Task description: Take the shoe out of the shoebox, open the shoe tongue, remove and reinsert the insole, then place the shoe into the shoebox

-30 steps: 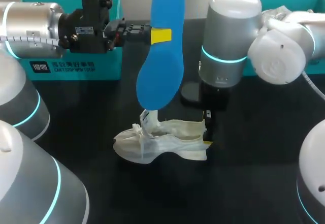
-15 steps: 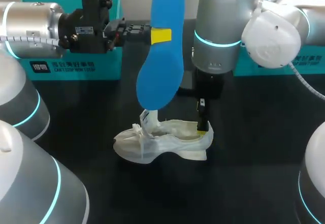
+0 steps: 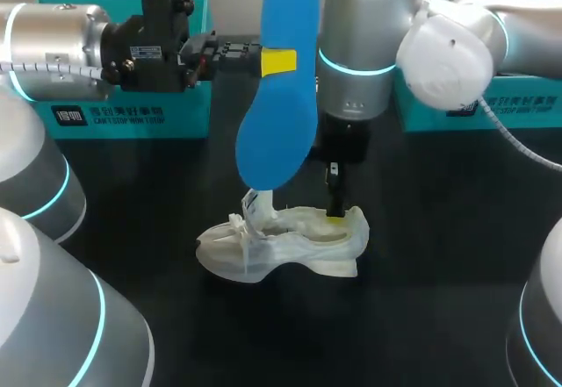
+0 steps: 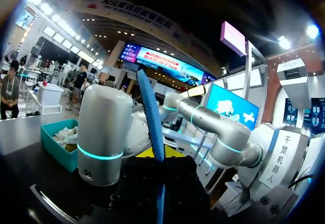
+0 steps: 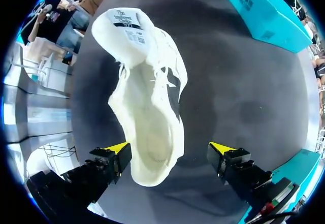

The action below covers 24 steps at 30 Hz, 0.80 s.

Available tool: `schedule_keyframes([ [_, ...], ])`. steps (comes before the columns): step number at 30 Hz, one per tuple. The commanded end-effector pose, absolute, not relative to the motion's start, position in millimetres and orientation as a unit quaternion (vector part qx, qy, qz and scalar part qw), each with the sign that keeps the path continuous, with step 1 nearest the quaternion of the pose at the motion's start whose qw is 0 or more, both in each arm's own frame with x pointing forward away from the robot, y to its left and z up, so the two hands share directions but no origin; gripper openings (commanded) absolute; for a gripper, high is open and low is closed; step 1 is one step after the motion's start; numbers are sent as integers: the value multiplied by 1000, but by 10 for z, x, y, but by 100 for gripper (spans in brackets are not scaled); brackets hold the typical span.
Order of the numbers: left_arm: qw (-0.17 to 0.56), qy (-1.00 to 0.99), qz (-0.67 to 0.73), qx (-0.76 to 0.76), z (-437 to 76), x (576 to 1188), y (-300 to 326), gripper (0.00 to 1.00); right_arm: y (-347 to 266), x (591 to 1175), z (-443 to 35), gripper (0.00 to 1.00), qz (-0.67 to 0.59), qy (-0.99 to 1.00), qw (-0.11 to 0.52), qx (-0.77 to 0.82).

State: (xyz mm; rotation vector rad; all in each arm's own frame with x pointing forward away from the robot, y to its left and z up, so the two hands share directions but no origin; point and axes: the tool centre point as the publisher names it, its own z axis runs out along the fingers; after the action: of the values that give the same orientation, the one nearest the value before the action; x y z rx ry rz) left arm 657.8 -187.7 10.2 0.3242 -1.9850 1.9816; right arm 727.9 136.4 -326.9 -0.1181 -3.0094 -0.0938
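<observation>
A white shoe (image 3: 281, 245) lies on the black table, its tongue (image 5: 127, 26) pulled up. My left gripper (image 3: 263, 60) is shut on a blue insole (image 3: 279, 115), which hangs upright above the shoe's front. In the left wrist view the insole (image 4: 152, 125) shows edge-on between that gripper's (image 4: 160, 159) fingers. My right gripper (image 3: 336, 216) points straight down at the shoe's heel. Its yellow tips stand wide open on either side of the heel (image 5: 152, 168), with the right gripper (image 5: 169, 150) just above the shoe (image 5: 147, 97) opening.
A teal shoebox (image 3: 132, 111) stands at the back left behind my left arm. A second teal box (image 3: 474, 111) sits at the back right under my right arm. Bare black table lies in front of the shoe.
My right arm has swung left, bringing its open gripper from beside the heel to over the heel opening. The left arm and insole have not moved.
</observation>
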Motion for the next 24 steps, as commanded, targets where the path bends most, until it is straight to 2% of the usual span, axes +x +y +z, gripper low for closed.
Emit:
schedule_keyframes([
  [1,159,-695,693,113,103,6584,-1879,0,1469,7345,-3424,100,-15,-997,65,-37],
  [17,159,-695,693,113,103,6584,-1879,0,1590,7518,-3889,100,17,-998,62,-24],
  [19,159,-695,693,113,103,6584,-1879,0,1603,7534,-3928,88,17,-998,62,-24],
  [21,159,-695,693,113,103,6584,-1879,0,1611,7542,-3948,84,18,-998,63,-23],
  [22,159,-695,693,113,103,6584,-1879,0,1612,7544,-3957,78,19,-998,63,-23],
  [23,159,-695,693,113,103,6584,-1879,0,1613,7545,-3963,66,19,-998,63,-23],
  [24,159,-695,693,113,103,6584,-1879,0,1613,7545,-3965,49,19,-998,63,-23],
])
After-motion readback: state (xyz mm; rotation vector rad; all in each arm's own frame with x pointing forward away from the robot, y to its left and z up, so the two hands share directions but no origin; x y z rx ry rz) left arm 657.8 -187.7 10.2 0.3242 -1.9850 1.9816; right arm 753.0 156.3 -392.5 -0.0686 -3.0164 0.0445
